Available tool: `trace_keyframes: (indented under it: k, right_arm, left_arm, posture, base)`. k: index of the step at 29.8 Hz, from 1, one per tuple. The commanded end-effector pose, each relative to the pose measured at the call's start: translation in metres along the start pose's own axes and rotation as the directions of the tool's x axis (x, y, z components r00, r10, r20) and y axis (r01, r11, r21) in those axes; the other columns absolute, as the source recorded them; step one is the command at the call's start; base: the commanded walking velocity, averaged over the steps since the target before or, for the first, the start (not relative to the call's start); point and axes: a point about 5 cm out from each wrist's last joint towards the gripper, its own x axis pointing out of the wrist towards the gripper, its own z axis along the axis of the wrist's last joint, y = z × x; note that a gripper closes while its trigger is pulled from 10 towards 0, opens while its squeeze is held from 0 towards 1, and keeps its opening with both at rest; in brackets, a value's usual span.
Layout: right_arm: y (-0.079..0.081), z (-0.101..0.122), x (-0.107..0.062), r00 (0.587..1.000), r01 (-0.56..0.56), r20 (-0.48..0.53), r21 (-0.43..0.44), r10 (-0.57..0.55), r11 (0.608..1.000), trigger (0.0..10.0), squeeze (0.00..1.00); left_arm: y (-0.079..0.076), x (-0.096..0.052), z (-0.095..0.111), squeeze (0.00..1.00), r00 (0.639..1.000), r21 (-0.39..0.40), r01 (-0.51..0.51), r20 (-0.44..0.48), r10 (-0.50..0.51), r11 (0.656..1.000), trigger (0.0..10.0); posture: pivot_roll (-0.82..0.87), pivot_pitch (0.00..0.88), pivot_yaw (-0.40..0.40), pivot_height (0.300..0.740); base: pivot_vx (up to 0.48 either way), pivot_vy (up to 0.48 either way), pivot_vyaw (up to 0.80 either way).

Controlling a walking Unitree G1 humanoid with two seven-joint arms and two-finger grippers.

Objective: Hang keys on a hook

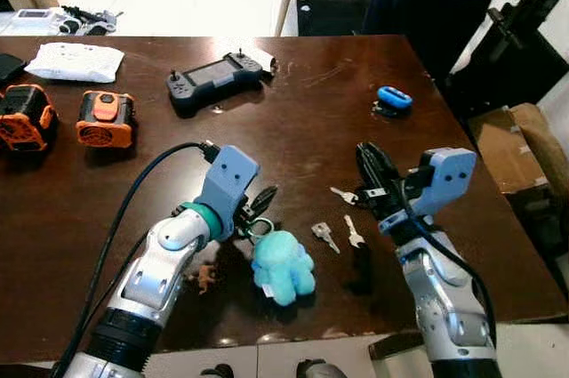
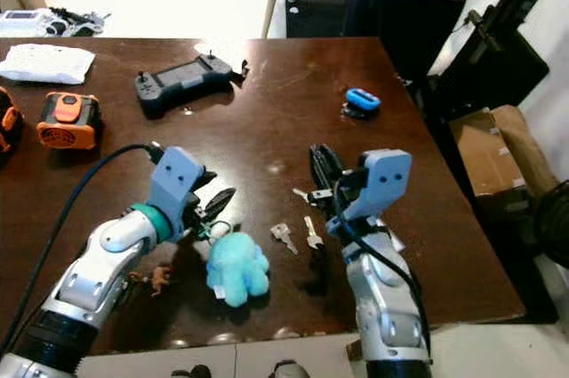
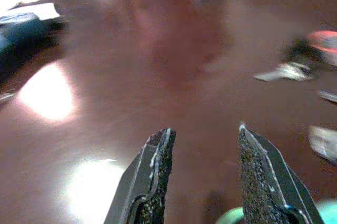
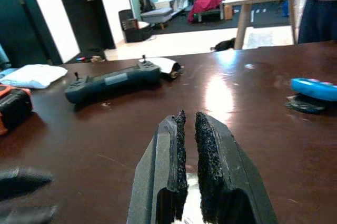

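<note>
On the brown tabletop (image 1: 293, 111), the keys (image 1: 325, 236) lie between the open, empty left claw (image 1: 260, 205) and the almost closed, empty right claw (image 1: 373, 169), beside a blue plush toy (image 1: 283, 267); a game controller (image 1: 218, 80) lies farther back.

Keys (image 1: 325, 235) on table (image 1: 311, 93), plush (image 1: 282, 265) to their left, controller (image 1: 216, 79) behind

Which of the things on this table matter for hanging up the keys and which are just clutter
For the job:
- keys
- blue plush keychain
- left gripper, open beside the plush
- right gripper

Just lying about:
- handheld controller
- two orange devices
- white packet
- blue gadget
- small figurine
</note>
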Motion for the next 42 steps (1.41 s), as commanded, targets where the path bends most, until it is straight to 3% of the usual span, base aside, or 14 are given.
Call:
trace_keyframes:
  k: [1,4,10,12,16,22,23,26,27,28,33,38,39,42]
  right_arm:
    - [0.000,-0.003,-0.003,1.000,-0.001,-0.007,-0.017,0.000,1.000,10.0,0.00]
    - [-0.001,-0.003,-0.003,1.000,0.005,-0.010,-0.024,-0.005,1.000,10.0,0.00]
    - [-0.002,-0.004,-0.004,1.000,0.010,-0.014,-0.026,-0.010,1.000,10.0,0.00]
    - [-0.002,-0.005,-0.005,1.000,0.009,-0.017,-0.024,-0.009,1.000,10.0,0.00]
    - [0.000,-0.006,-0.005,1.000,0.008,-0.019,-0.022,-0.009,1.000,10.0,0.00]
    - [0.003,-0.009,-0.006,1.000,0.008,-0.020,-0.017,-0.009,1.000,10.0,0.00]
    - [0.003,-0.009,-0.006,1.000,0.007,-0.023,-0.015,-0.008,1.000,10.0,0.00]
    - [0.003,-0.010,-0.006,1.000,0.006,-0.026,-0.015,-0.007,1.000,10.0,0.00]
    - [0.003,-0.010,-0.006,1.000,0.003,-0.027,-0.015,-0.004,1.000,10.0,0.00]
    - [0.004,-0.010,-0.004,1.000,-0.004,-0.026,-0.017,0.003,1.000,10.0,0.00]
    - [0.005,-0.009,-0.003,1.000,-0.008,-0.025,-0.017,0.007,1.000,10.0,0.00]
    - [0.006,-0.010,-0.003,1.000,-0.015,-0.027,-0.018,0.014,1.000,10.0,0.00]
    - [0.006,-0.010,-0.003,1.000,-0.016,-0.027,-0.018,0.015,1.000,10.0,0.00]
    - [0.006,-0.010,-0.003,0.999,-0.016,-0.029,-0.018,0.015,1.000,10.0,0.00]
  left_arm:
    - [-0.009,-0.005,-0.009,0.00,0.996,-0.006,0.080,-0.040,-0.080,0.997,10.0]
    - [-0.008,-0.010,-0.015,0.00,0.990,0.001,0.117,-0.078,-0.116,0.993,10.0]
    - [0.013,-0.021,-0.010,0.00,0.987,0.001,0.139,-0.079,-0.138,0.990,10.0]
    - [0.039,-0.038,0.007,0.00,0.982,-0.010,0.176,-0.067,-0.176,0.984,10.0]
    - [0.052,-0.054,0.027,0.00,0.978,-0.016,0.208,-0.030,-0.208,0.978,10.0]
    - [0.056,-0.063,0.004,0.00,0.969,0.077,0.203,-0.158,-0.189,0.976,10.0]
    - [0.052,-0.065,-0.003,0.23,0.960,0.092,0.227,-0.189,-0.207,0.970,10.0]
    - [0.046,-0.067,-0.009,0.23,0.948,0.104,0.260,-0.216,-0.233,0.960,10.0]
    - [0.039,-0.065,-0.009,1.00,0.945,0.088,0.281,-0.201,-0.259,0.956,10.0]
    - [0.024,-0.060,-0.004,1.00,0.941,0.032,0.312,-0.151,-0.304,0.950,10.0]
    - [0.015,-0.055,0.001,1.00,0.942,0.003,0.316,-0.119,-0.314,0.949,10.0]
    - [0.004,-0.041,0.012,1.00,0.952,-0.043,0.301,-0.052,-0.303,0.953,10.0]
    - [0.004,-0.040,0.009,0.00,0.953,-0.038,0.292,-0.069,-0.294,0.956,10.0]
    - [0.003,-0.040,0.001,0.00,0.951,-0.021,0.291,-0.101,-0.292,0.956,10.0]
  posture:
    - [-0.22,0.100,0.030,0.740]
    - [-0.21,0.104,0.030,0.740]
    - [-0.21,0.107,0.028,0.740]
    - [-0.20,0.109,0.029,0.740]
    - [-0.20,0.111,0.033,0.740]
    - [-0.20,0.114,0.040,0.740]
    - [-0.19,0.116,0.037,0.740]
    - [-0.19,0.116,0.037,0.740]
    - [-0.19,0.116,0.036,0.740]
    - [-0.20,0.115,0.032,0.740]
    - [-0.20,0.115,0.031,0.740]
    - [-0.20,0.115,0.025,0.740]
    - [-0.20,0.116,0.026,0.740]
    - [-0.20,0.116,0.026,0.740]
  base:
    - [0.000,0.000,0.00]
    - [0.000,0.000,0.00]
    - [0.000,0.000,0.00]
    - [0.000,0.000,0.00]
    - [0.000,0.000,0.00]
    - [0.000,0.000,0.00]
    - [0.000,0.000,0.00]
    - [0.000,0.000,0.00]
    - [0.000,0.000,0.00]
    - [0.000,0.000,0.00]
    - [0.000,0.000,0.00]
    - [0.000,0.000,0.00]
    - [0.000,0.000,0.00]
    - [0.000,0.000,0.00]
